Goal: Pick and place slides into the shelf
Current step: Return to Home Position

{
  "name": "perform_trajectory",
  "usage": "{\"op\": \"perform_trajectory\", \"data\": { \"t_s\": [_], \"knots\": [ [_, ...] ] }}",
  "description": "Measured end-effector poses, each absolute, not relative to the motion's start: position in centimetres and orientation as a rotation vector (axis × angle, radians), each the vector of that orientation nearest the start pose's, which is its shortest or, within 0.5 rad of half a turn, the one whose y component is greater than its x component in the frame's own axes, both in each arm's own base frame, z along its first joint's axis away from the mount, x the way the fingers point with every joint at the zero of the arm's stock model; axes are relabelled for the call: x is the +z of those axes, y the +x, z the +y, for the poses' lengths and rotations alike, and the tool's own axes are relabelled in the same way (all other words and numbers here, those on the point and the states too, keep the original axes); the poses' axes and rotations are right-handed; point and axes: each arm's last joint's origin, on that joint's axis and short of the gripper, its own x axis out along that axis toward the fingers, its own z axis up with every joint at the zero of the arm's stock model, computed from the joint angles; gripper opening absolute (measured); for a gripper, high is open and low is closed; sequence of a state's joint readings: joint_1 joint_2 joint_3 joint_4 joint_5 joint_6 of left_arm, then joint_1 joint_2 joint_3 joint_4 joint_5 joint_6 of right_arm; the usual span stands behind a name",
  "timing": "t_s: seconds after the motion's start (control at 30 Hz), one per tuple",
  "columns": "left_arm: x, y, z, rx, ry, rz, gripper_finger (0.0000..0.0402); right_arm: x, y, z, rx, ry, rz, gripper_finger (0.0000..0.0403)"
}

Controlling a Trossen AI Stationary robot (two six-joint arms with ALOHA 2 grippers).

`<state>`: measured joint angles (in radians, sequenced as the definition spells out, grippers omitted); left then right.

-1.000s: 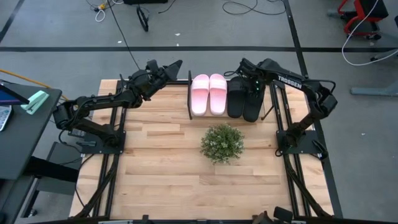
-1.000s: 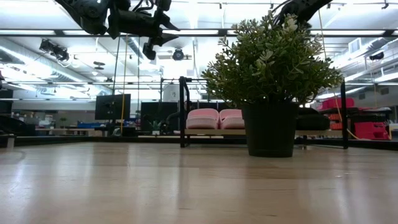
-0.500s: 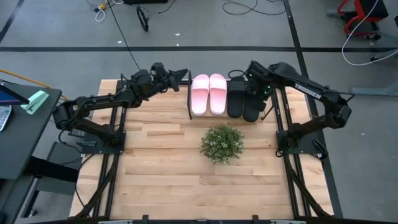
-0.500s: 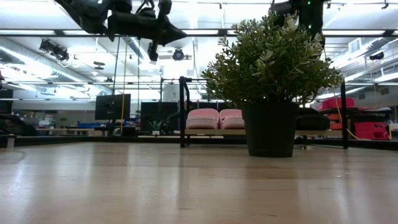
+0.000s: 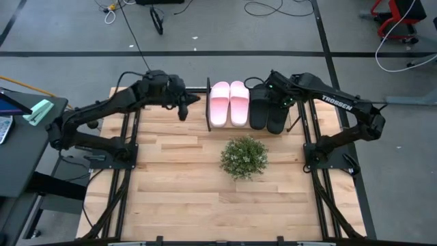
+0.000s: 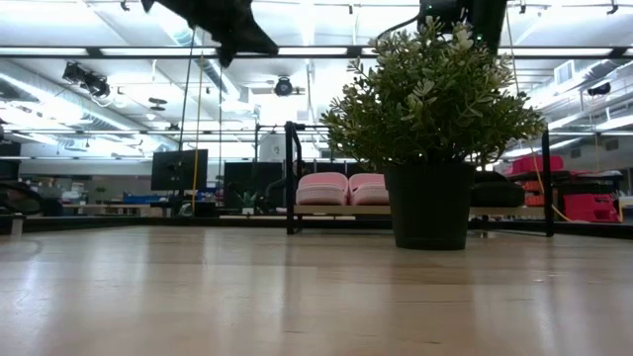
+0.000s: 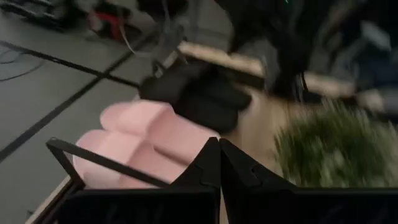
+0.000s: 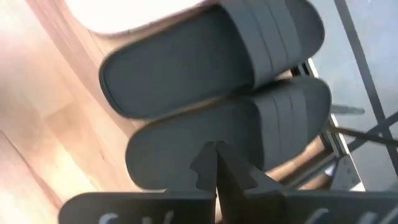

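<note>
Table (image 5: pixel 171 198) inspected, with both arms raised above its far edge.

The shelf (image 5: pixel 208 113) stands at the far edge, a little right of centre. All four slides rest on it in one row. The two pink slides (image 5: pixel 220 102) are on the left, touching each other. The two black slides (image 5: pixel 258 106) are on the right, also side by side. The rightmost black one sits a little nearer than its neighbour.

The left gripper (image 7: pixel 218 144) hangs in the air just left of the shelf, above the far-left part of the table. Its two fingers (image 7: pixel 202 171) are pressed together with nothing between them. It faces across the pink pair towards the black pair.

The right gripper (image 8: pixel 216 148) hovers directly over the black slides, clear of them. Its fingers (image 8: pixel 204 167) are likewise closed tight and empty.

A small potted plant (image 5: pixel 244 156) stands on the table near the middle, just in front of the shelf. Seen from table height, it hides the middle of the shelf. The pink pair shows to its left and one black slide to its right.
</note>
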<state>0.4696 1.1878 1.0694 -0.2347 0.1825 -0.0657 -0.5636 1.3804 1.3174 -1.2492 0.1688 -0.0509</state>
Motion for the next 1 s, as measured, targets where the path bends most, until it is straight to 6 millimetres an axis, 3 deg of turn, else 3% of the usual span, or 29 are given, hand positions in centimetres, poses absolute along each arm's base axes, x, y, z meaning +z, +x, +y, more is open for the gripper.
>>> {"op": "perform_trajectory", "data": {
  "t_s": [0.1,0.4,0.6,0.8,1.0],
  "knots": [
    [35.0,23.2,10.7,0.249,-0.106,0.454,0.0002,31.2,20.8,-13.5,-0.576,0.229,1.302,0.0002],
    [31.1,22.8,10.2,0.217,-0.111,0.629,0.0001,31.2,20.9,-13.5,-0.589,0.250,1.291,0.0001],
    [29.8,22.1,9.2,0.226,-0.169,0.467,0.0001,31.4,21.7,-11.7,-0.492,0.223,1.281,0.0000],
    [28.9,19.0,8.0,0.299,-0.202,0.363,0.0001,31.5,23.0,-8.6,-0.365,0.150,1.278,0.0000],
    [29.4,15.8,6.6,0.333,-0.167,0.243,0.0000,32.0,23.0,-7.1,-0.422,0.155,1.252,0.0000]
  ]
}}
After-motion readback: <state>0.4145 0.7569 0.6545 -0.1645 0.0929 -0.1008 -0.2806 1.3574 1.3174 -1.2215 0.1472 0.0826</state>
